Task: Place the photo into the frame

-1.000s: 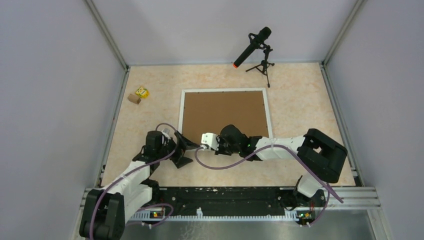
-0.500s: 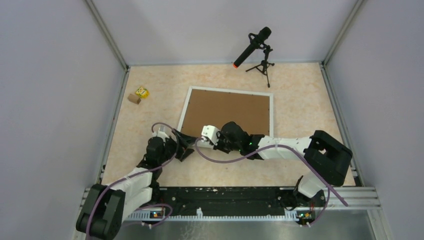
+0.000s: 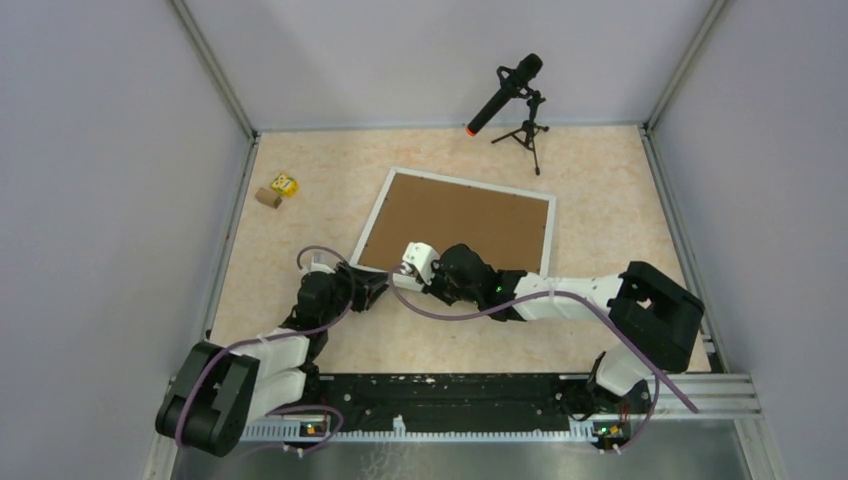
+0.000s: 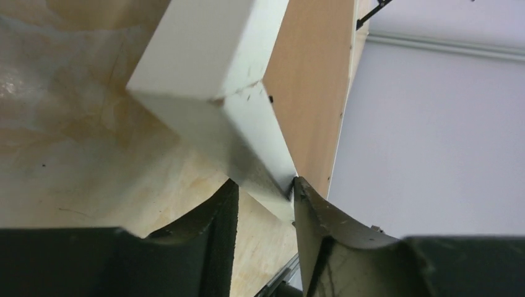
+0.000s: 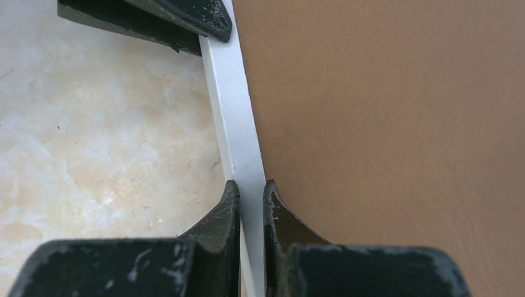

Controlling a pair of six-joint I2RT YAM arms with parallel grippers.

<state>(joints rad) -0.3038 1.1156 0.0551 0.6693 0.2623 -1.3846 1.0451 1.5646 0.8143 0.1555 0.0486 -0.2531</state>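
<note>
Top external: found the frame (image 3: 472, 183) skewed at picture centre on the surface (image 3: 300, 230), brown backing board (image 3: 460, 215) uppermost. Found left tool (image 4: 263, 185) clamped on its lower-left corner, right tool (image 5: 251, 189) pinched on the bottom rail just beside. Saw no photo anywhere; judged insertion not yet started.

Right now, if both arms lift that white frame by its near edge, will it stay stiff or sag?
Probably stiff: the frame shows straight edges while pinched by the left gripper and right gripper. Its smooth thin moulding may slip. The backing board could shift if tilted, though small dark tabs show at its edge.
</note>
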